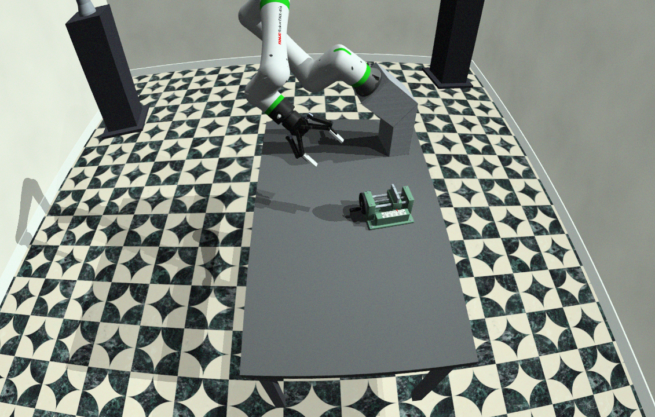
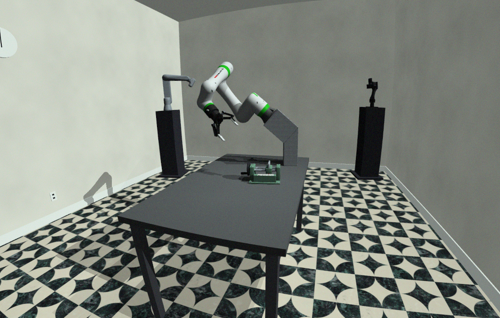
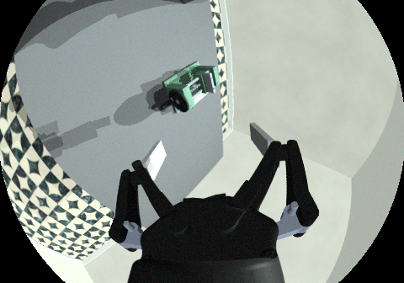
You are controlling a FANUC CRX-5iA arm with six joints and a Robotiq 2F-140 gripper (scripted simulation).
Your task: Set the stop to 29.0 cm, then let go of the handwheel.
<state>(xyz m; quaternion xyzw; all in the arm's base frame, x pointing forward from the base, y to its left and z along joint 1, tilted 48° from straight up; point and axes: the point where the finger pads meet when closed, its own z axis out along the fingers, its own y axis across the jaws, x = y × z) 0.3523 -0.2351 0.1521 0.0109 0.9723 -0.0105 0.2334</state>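
A green stop fixture (image 1: 393,220) (image 2: 264,178) stands on the table, with rods between two end blocks. Its black handwheel (image 1: 362,203) (image 2: 248,169) (image 3: 180,100) is on the left end, with a crank handle (image 1: 354,210) (image 2: 243,173) (image 3: 166,104) sticking out. The stop (image 1: 395,193) (image 2: 269,165) (image 3: 209,82) is a grey upright plate on a green carriage, nearer the right end block. A white scale runs along the front; its numbers are too small to read. My gripper (image 1: 329,151) (image 2: 230,131) (image 3: 205,140) is open and empty, high above the table, back and left of the handwheel, touching nothing.
The grey table (image 1: 350,300) (image 2: 204,205) (image 3: 84,77) bears the fixture and, at the back, the arm's grey pedestal (image 1: 396,129) (image 2: 290,146). Two dark pillars (image 1: 104,72) (image 2: 170,142) (image 1: 454,41) (image 2: 369,142) stand on the floor beyond the table.
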